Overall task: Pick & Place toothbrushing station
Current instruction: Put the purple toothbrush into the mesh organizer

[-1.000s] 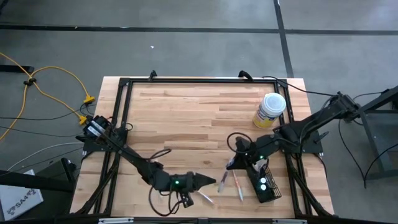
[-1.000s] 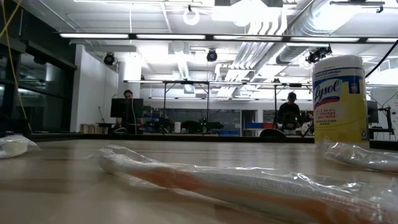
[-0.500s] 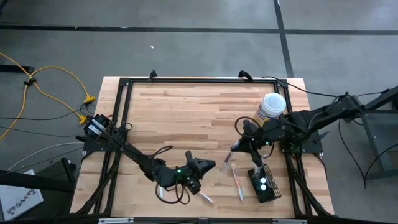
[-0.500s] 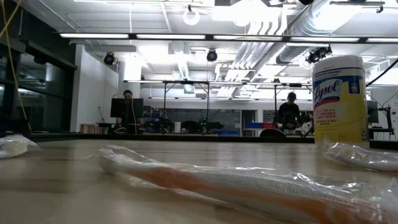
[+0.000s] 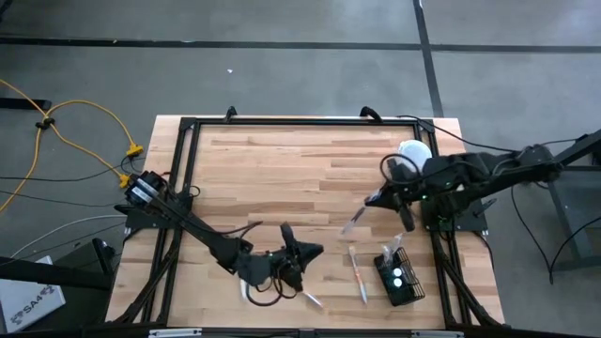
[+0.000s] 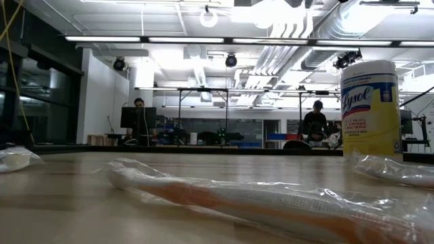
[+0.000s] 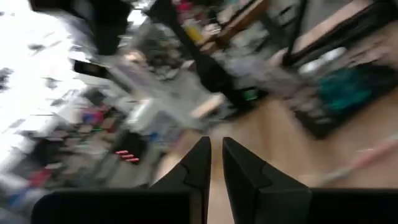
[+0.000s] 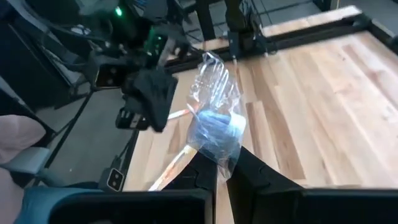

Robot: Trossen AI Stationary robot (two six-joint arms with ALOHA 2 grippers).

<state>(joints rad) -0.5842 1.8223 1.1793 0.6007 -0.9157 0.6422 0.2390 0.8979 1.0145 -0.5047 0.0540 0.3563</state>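
Note:
The toothbrushing station, a small black wire-mesh basket [image 5: 401,278], stands near the table's front right, with a dark thing bearing two white spots inside it. My right gripper [image 5: 374,200] hovers to the basket's far left, shut on a toothbrush in a clear wrapper [image 5: 354,222] [image 8: 214,127]. My left gripper [image 5: 317,251] [image 7: 216,152] is near the front middle, pointing toward the table's right. Its fingers stand almost together with nothing between them. Three more wrapped toothbrushes [image 5: 358,273] [image 5: 310,299] lie flat on the wood. My right gripper pinches the wrapped toothbrush between its two fingertips, at the blue part inside the crumpled wrapper [image 8: 219,155]. The rest of the wrapper sticks out ahead of the fingers. The toothbrush slants from the gripper toward the table's near left and is lifted clear of the table.
A yellow canister with a white lid [image 5: 411,154] [image 6: 369,108] stands at the far right, partly under my right arm. In the low view a wrapped toothbrush [image 6: 271,203] lies close in front and other clear wrappers [image 6: 393,169] [image 6: 13,157] at both sides. The table's far left half is bare wood [image 5: 272,169].
My right gripper has risen a little higher and gone toward the far right, carrying the wrapped toothbrush, which is still lifted clear. My left gripper has rolled about its own line and shifted slightly toward the far edge.

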